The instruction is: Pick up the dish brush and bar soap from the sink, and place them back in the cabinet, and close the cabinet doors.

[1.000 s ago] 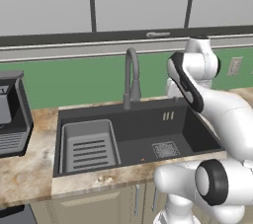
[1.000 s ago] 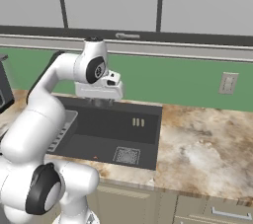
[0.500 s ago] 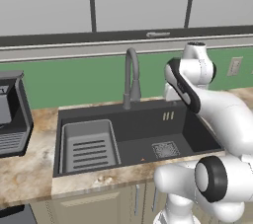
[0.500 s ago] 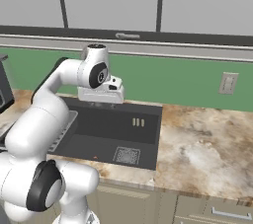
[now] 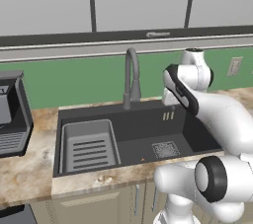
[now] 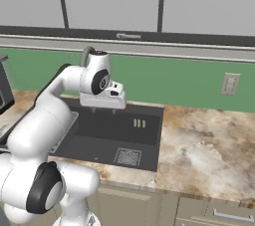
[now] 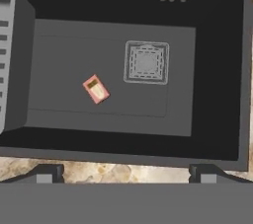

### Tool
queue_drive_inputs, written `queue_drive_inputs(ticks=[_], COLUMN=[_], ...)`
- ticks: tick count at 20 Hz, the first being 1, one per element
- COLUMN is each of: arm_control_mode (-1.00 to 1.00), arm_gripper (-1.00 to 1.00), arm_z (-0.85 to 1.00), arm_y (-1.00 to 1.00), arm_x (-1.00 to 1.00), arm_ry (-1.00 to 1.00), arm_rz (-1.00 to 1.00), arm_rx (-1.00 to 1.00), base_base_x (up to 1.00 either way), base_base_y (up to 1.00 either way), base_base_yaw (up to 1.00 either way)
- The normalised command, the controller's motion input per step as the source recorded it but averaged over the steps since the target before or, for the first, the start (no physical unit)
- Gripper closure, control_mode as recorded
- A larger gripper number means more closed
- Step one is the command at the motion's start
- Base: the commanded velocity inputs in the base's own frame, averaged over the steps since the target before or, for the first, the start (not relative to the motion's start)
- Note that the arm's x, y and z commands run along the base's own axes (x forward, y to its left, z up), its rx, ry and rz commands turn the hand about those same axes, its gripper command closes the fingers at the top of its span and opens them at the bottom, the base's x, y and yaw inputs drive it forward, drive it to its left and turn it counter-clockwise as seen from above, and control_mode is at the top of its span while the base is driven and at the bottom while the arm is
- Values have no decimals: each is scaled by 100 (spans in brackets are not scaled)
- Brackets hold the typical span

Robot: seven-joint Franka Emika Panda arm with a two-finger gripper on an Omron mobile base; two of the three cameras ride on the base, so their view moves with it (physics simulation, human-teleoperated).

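On the sink (image 7: 217, 70) floor, bar soap (image 7: 96, 89) beside drain grate (image 7: 146, 62), no legible writing, gripper (image 7: 126, 172) spread wide.

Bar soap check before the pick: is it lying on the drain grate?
No, the bar soap lies on the sink floor beside the drain grate, apart from it.

You have the gripper (image 7: 126, 172) hanging above the near rim of the sink (image 7: 217, 70), its tips set wide apart over the counter (image 7: 104, 171) edge. Below and ahead of it, the soap (image 7: 96, 89) lies on the sink floor, left of the drain (image 7: 146, 62) and a little nearer to you than it. The tray (image 7: 12, 50) stands in the sink at the far left of the tool, well apart from the soap. In the base views, the faucet (image 5: 131, 77) rises behind the sink, beyond the tool.
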Motion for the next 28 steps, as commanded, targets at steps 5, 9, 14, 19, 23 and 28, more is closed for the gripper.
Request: queue_drive_inputs(ticks=[5, 9, 14, 19, 23, 28], arm_control_mode=[-100, -100, -100, -100, -100, -100], arm_gripper=[-100, -100, -100, -100, -100, -100], arm_z=[-14, -12, -13, -16, -23, -24], arm_y=[0, 0, 0, 0, 0, 1], arm_x=[2, 3, 3, 0, 0, 0], arm_ry=[1, 3, 3, 2, 1, 2], arm_rz=[0, 0, 0, 0, 0, 0], arm_rx=[0, 0, 0, 0, 0, 0], base_base_x=[0, 0, 0, 0, 0, 0], base_base_y=[0, 0, 0, 0, 0, 0], base_base_yaw=[0, 0, 0, 0, 0, 0])
